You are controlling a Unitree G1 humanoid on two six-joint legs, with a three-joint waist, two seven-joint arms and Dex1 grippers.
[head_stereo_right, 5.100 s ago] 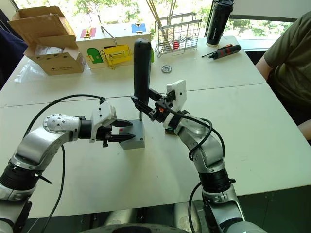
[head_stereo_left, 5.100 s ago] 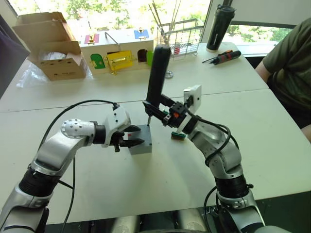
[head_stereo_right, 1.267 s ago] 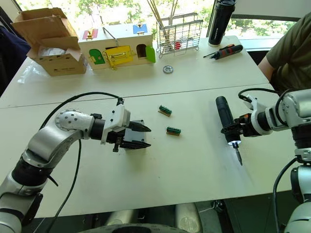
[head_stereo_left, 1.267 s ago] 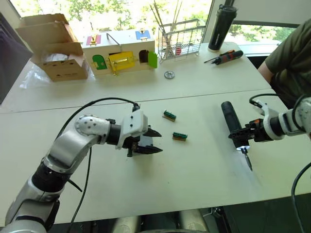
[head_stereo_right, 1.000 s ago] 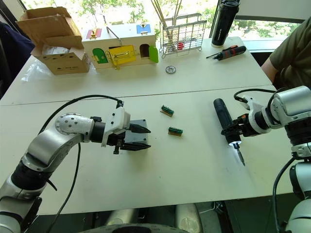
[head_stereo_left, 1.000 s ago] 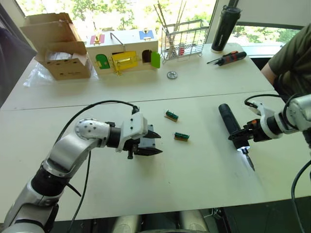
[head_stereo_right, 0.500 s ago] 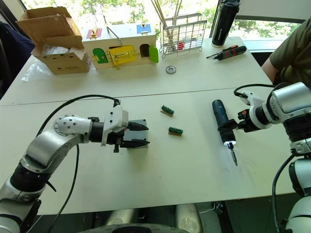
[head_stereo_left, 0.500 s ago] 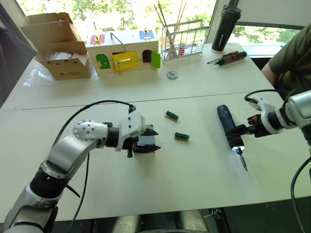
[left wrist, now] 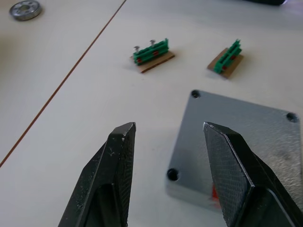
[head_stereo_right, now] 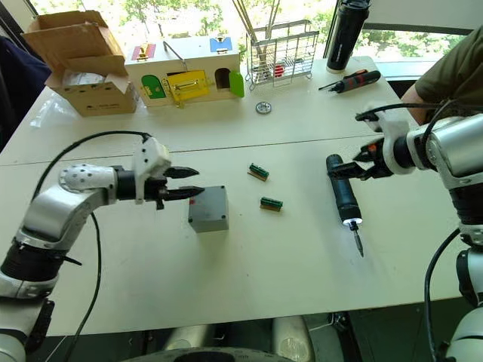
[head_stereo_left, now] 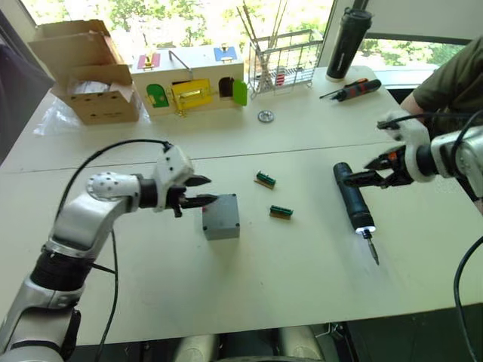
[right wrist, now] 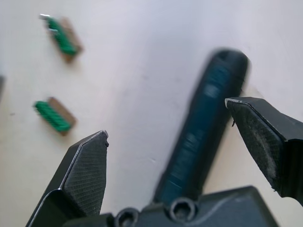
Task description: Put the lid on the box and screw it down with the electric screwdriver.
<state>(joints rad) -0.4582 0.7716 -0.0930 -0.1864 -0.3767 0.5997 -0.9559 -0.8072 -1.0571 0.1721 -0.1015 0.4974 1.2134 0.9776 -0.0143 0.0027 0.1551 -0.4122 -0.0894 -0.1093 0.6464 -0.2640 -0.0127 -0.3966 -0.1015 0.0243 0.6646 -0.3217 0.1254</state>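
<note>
sitting closed under its lid [head_stereo_left: 220, 212], the box [head_stereo_left: 222, 225] lies just off the half-open left gripper [head_stereo_left: 202, 191], the electric screwdriver [head_stereo_left: 352, 200] beside the emptied right gripper [head_stereo_left: 371, 174], so fastening looks finished.

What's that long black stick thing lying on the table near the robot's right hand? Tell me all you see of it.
It is the electric screwdriver: a long black cylinder lying flat on the white table, a thin metal bit at its near end beside a small glowing light. The right gripper hovers open at its far end, not gripping it.
</note>
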